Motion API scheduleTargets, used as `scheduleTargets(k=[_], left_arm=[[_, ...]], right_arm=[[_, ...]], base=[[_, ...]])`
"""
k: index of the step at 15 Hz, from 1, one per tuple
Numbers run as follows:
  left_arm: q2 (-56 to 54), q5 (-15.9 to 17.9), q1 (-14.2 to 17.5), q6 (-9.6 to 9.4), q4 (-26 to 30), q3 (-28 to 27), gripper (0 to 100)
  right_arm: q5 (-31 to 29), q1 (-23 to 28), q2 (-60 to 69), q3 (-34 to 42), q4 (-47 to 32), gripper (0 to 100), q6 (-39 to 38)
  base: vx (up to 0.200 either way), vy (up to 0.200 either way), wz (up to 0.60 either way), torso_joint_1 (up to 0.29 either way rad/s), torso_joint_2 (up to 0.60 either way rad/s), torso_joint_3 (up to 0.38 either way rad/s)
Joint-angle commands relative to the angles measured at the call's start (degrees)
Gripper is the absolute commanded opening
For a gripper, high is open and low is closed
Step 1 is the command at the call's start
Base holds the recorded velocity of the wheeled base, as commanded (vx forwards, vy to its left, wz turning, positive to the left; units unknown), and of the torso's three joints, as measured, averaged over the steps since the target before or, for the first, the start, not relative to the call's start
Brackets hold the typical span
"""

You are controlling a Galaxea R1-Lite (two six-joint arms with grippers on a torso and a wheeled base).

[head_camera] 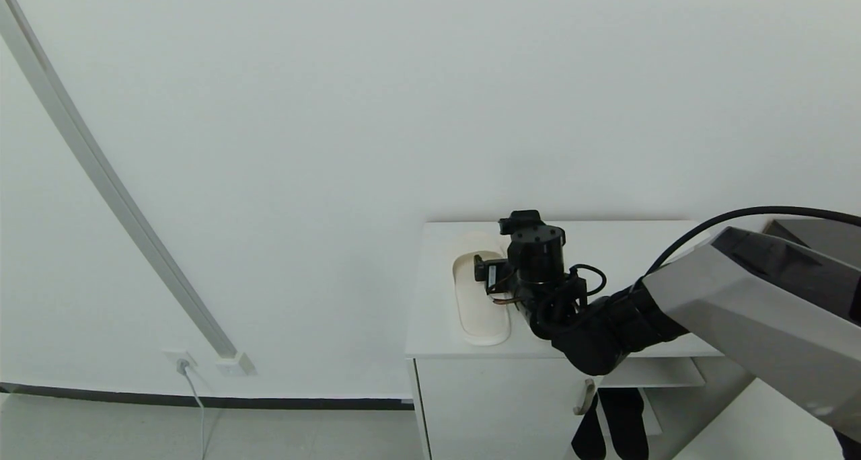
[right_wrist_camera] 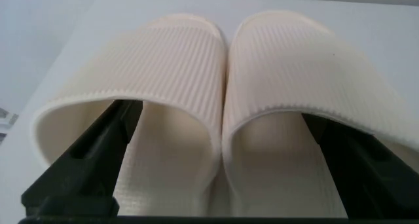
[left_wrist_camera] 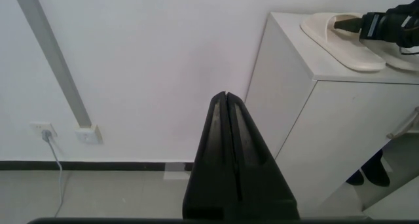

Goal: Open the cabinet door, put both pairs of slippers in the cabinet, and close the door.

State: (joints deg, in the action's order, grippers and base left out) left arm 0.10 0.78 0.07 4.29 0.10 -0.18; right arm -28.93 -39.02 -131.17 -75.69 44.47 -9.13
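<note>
Head view: the cream slippers (head_camera: pixel 479 305) lie on the cabinet (head_camera: pixel 605 258) top, near its left edge. Their long axis runs front to back, toes toward the wall (head_camera: pixel 403 110), with bare top stretching rightward. The right gripper (head_camera: pixel 501 278) sits over them.

Left wrist view: the left gripper (left_wrist_camera: pixel 226 152), fingers pressed together and empty, hangs in open room beside the cabinet's left side.

Right wrist view: the right gripper is spread wide, one finger under each strap.
</note>
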Motion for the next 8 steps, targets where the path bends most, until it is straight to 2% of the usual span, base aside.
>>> scheduleTargets(k=[1, 3, 4, 8], left_arm=[[-0.01, 0.01, 0.01, 0.02, -0.01, 0.01, 0], [-0.01, 0.01, 0.01, 0.02, -0.01, 0.01, 0], [-0.01, 0.01, 0.01, 0.02, -0.01, 0.01, 0], [-0.01, 0.01, 0.01, 0.02, -0.01, 0.01, 0]], right_arm=[[0.01, 0.35, -0.93, -1.65, -0.35, 100, -0.01], [0.1, 0.35, -1.28, -2.18, -0.44, 100, 0.08], [0.01, 0.35, -1.81, -2.88, -0.35, 0, 0.08], [0.01, 0.26, -1.9, -3.06, -0.35, 0, 0.08]], base=[[0.0, 0.0, 0.0, 0.0, 0.0, 0.0], [0.0, 0.0, 0.0, 0.0, 0.0, 0.0], [0.0, 0.0, 0.0, 0.0, 0.0, 0.0], [0.0, 0.0, 0.0, 0.0, 0.0, 0.0]])
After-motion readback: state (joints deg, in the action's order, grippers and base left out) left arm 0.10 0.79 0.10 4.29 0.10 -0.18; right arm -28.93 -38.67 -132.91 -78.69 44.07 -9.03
